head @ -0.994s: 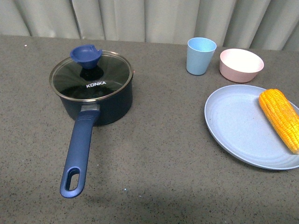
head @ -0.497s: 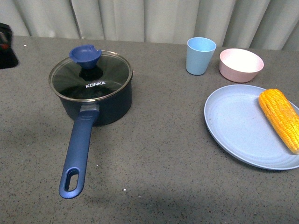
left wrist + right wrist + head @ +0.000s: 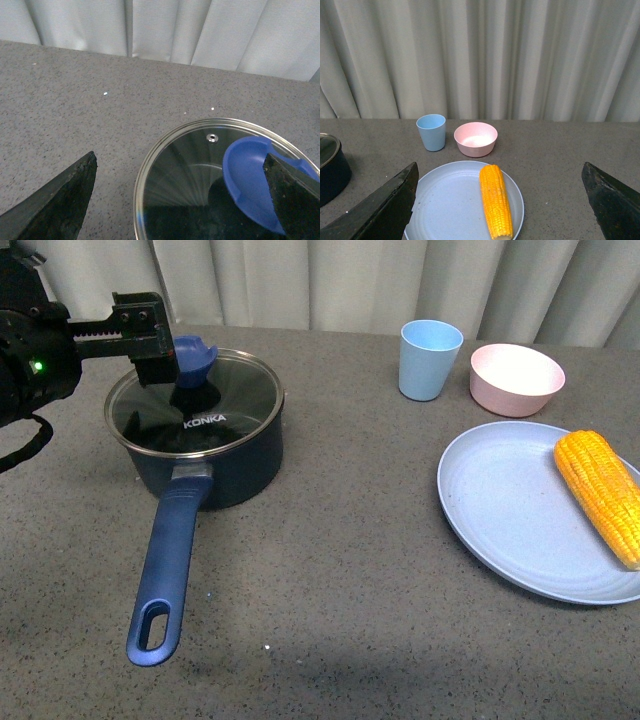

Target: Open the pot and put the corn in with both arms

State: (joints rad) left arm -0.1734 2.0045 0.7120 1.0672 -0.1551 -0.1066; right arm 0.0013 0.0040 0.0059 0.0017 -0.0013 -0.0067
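The navy pot (image 3: 215, 462) stands at the left with its glass lid (image 3: 225, 400) on and its long handle (image 3: 168, 555) pointing toward me. My left gripper (image 3: 160, 348) is open and reaches in from the left at the blue knob (image 3: 193, 357). In the left wrist view the knob (image 3: 248, 177) sits against one finger (image 3: 295, 197), off-centre in the open gripper (image 3: 182, 200), above the lid (image 3: 172, 185). The corn (image 3: 602, 492) lies on the pale blue plate (image 3: 510, 510) at the right. My right gripper (image 3: 500, 210) is held open and level on the near side of the plate; it is outside the front view.
A light blue cup (image 3: 430, 359) and a pink bowl (image 3: 516, 379) stand behind the plate; both the cup (image 3: 431, 131) and the bowl (image 3: 475, 138) also show in the right wrist view. A curtain (image 3: 330, 280) closes off the table's far edge.
My left arm has come in from the left edge and now has its open jaws at the lid's knob. The corn, plate, cup and bowl have not moved.
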